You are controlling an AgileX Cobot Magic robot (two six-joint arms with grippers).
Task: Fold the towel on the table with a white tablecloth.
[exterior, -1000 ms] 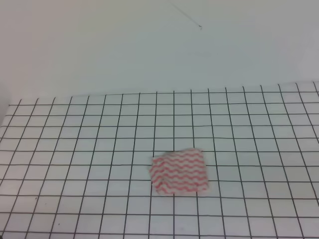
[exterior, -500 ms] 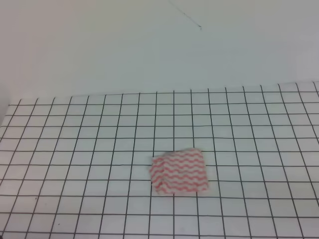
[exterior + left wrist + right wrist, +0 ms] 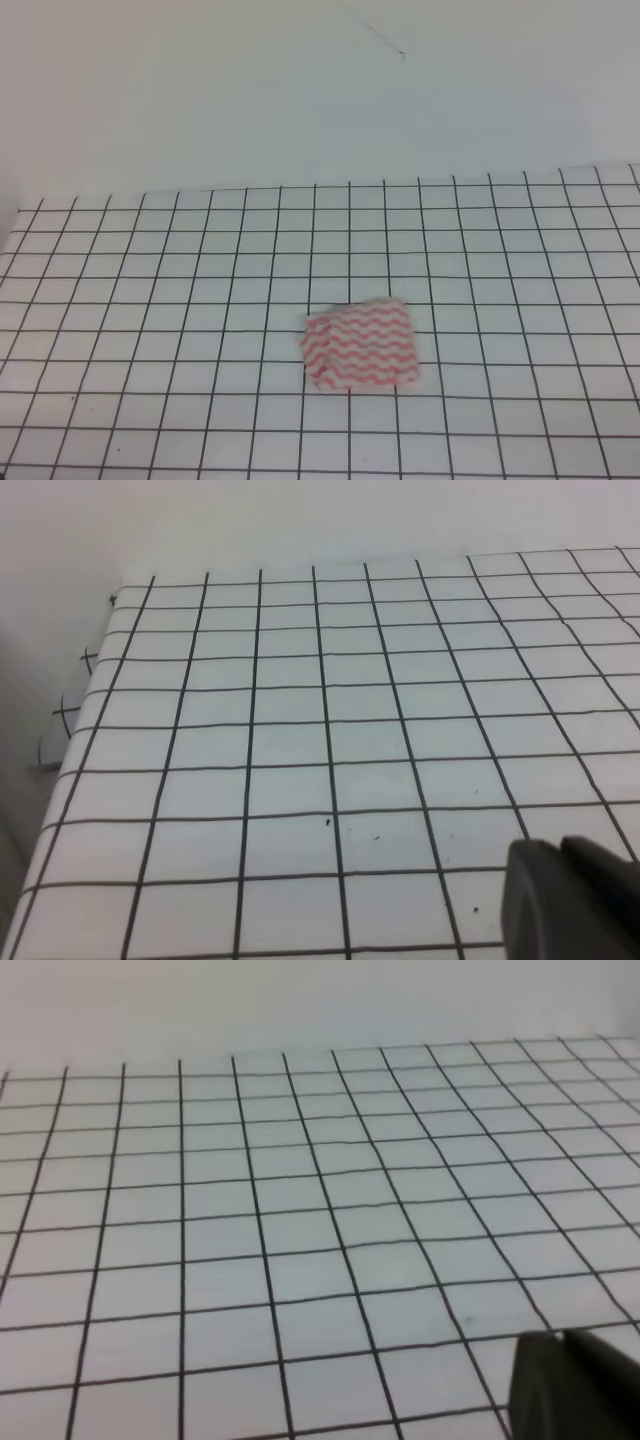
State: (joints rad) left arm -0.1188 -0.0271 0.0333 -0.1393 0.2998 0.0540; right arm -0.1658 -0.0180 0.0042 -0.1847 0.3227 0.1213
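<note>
- Left edge of the table (image 3: 12, 232): in the exterior high view the tablecloth (image 3: 150, 300), white with a thin black square grid, reaches that edge. In the left wrist view it drapes over the edge at the left of frame.
- Left gripper (image 3: 570, 900): only a dark grey part shows at the lower right corner of the left wrist view, above the tablecloth. Fingertips out of frame; cannot tell whether the pincer is spread or pressed together. Not seen in the exterior high view.
- Towel (image 3: 360, 344): lies flat on the tablecloth, slightly right of the cloth's centre line and toward its near edge. Red-pink wavy stripes on white, roughly rectangular, slightly skewed to the grid lines. It covers a few grid squares. Nothing touches it. It appears in neither wrist view.
- Right gripper (image 3: 575, 1385): dark part at the lower right corner of the right wrist view, above the tablecloth. Fingertips not visible; pincer state cannot be told. Not seen in the exterior high view.
- Behind the tablecloth's far edge: plain pale wall (image 3: 300, 90).
</note>
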